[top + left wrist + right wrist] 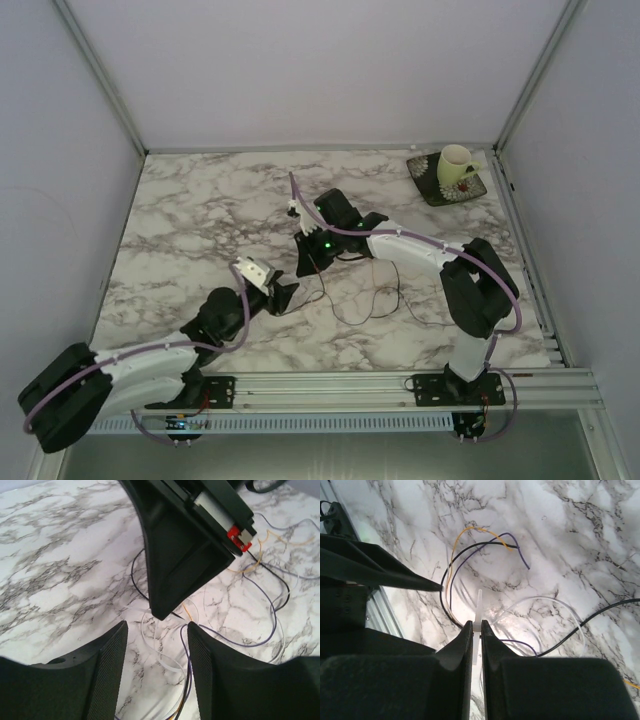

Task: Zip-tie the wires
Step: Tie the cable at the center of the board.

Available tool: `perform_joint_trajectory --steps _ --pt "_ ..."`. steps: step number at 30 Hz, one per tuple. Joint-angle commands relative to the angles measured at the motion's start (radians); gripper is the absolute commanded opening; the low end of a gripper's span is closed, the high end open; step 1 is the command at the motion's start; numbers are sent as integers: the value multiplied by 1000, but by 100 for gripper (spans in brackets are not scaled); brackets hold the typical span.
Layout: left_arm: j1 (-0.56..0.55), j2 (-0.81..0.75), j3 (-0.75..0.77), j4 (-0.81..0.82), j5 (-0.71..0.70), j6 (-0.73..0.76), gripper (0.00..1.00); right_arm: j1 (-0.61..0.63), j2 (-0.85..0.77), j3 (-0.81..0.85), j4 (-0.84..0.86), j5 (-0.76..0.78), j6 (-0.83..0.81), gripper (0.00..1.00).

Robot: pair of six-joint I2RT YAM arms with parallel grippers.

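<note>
The wires (368, 300) are thin black, purple and yellow strands looping on the marble table between the two arms. My right gripper (477, 627) is shut on a white zip tie (478, 605) that sticks out past its tips, just above the table; a wire loop (470, 545) lies beyond it. In the top view the right gripper (305, 262) points down, close to my left gripper (274, 288). My left gripper (157, 630) is open. A wire bundle (186, 685) and a white strip (165, 661) pass between its fingers. The right gripper body (185, 545) hangs just ahead.
A pale yellow cup (456, 165) stands on a dark saucer (437, 187) at the table's far right corner. Grey walls enclose the table on three sides. An aluminium rail (400, 385) runs along the near edge.
</note>
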Motion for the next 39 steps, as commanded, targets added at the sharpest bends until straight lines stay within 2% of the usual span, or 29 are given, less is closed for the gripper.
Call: perform_joint_trajectory --steps 1,7,12,20,27,39 --pt "12 -148 26 -226 -120 -132 54 -3 -16 2 36 48 -34 0" --pt "87 -368 73 -444 -181 -331 57 -2 -57 -48 112 71 -55 0" --pt "168 -429 118 -506 -164 -550 57 7 -86 -86 165 100 -69 0" --pt "197 -339 160 -505 -83 -862 55 25 -106 -108 189 155 -74 0" --pt "197 -232 176 -512 -14 -1039 47 41 -119 -119 194 186 -77 0" --pt "196 -12 223 -404 52 -1086 44 52 -128 -123 203 193 -70 0"
